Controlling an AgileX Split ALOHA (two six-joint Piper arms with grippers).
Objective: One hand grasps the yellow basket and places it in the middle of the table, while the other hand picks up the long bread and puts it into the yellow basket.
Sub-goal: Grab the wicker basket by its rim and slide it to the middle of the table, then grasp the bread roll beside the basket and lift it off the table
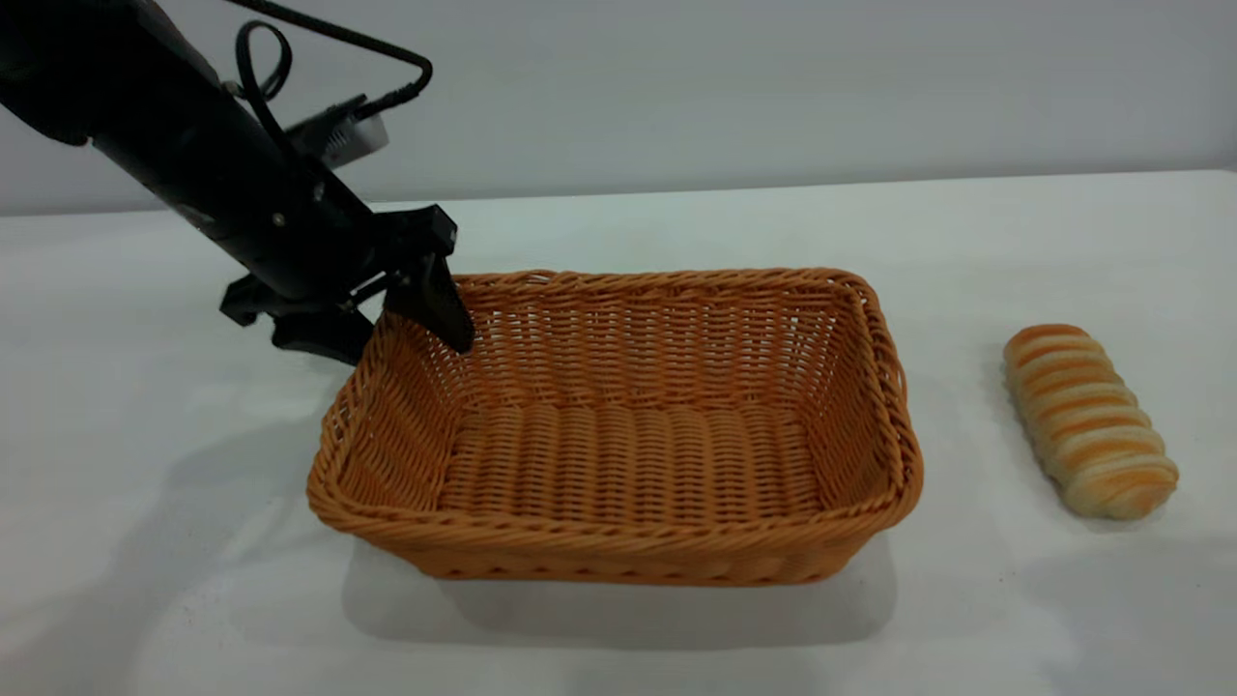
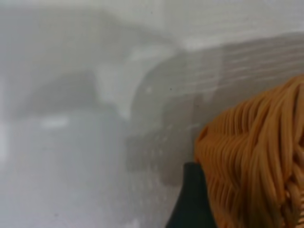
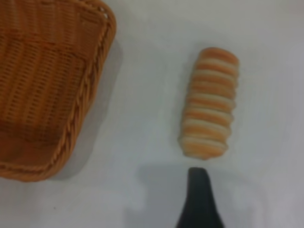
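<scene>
Left end effector (image 1: 411, 324) at yellow basket's (image 1: 618, 435) far-left corner, open astride rim: one finger inside wall, other outside. Basket rests flat on tabletop (image 1: 145, 464), mid-frame in exterior view, long axis running left-right across that view, open side up. Long bread (image 1: 1089, 419) lies on tabletop right of basket, apart from it, long axis running near-to-far, slightly angled. Right end effector: only one dark fingertip (image 3: 199, 202) visible, just short of bread's end; cannot tell whether spread or pressed together.
</scene>
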